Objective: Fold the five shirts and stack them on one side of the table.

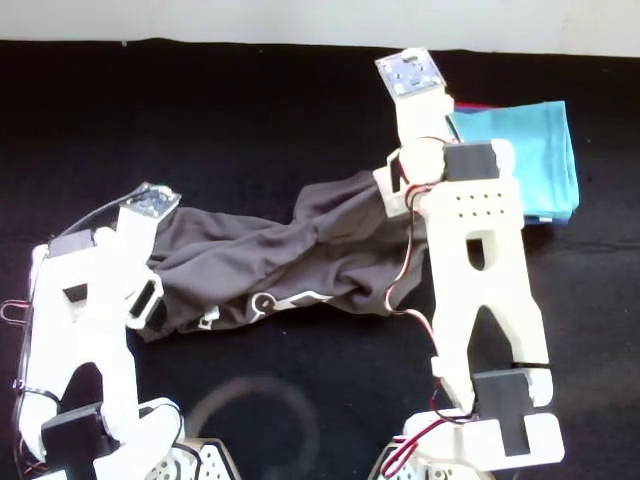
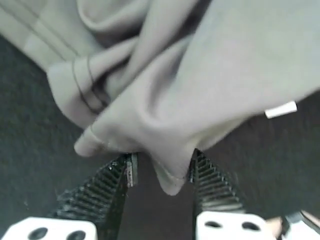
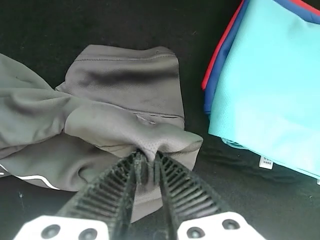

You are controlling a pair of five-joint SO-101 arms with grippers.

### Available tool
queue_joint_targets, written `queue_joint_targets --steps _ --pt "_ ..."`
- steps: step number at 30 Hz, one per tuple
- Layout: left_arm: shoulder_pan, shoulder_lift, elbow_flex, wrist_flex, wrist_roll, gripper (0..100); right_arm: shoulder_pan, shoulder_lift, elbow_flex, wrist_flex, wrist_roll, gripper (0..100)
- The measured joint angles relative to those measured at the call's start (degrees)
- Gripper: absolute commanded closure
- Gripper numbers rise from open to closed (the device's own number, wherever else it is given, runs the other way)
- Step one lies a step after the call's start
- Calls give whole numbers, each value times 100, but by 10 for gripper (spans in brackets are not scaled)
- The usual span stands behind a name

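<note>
R fingers [image 3: 131,175] are pinched tight on a gathered fold of the grey shirt [image 3: 120,125]. Their pads are black and ridged, w/ cloth bunched up btwn them. L fingers [image 2: 112,182] stand apart. A rounded corner of the same shirt hangs in the gap, and neither pad presses it afaict. The fabric is thin and smooth w/ a slight sheen and double-stitched hems. A small white tag [image 2: 281,109] sits off to one side of the L fingers, no writing I can read.

From the high cam the shirt is a crumpled band strung btwn the two sets of fingers. A white graphic [image 1: 290,300] runs along the edge toward the arm bases, not legible.

Just past the R fingers is a folded stack w/ a teal shirt [image 3: 270,85] of fine mesh knit on top and blue and red layers [image 3: 214,97] peeking out under it. The print on its white care label [image 3: 266,162] is too small to read. Everything lies on a black, matte tabletop [image 1: 250,110].
</note>
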Motion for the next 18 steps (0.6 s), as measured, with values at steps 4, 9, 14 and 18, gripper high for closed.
queue_joint_targets --steps 4,9,14,18 --pt "-149 -176 -756 941 0 822 -9 0 0 0 0 993" --pt "-202 -1178 -1433 2180 0 822 -9 0 0 167 0 993" --pt "114 -2180 -580 1793 0 819 -9 0 -53 457 0 993" --pt "334 -2602 686 589 0 819 88 0 -62 519 0 993"
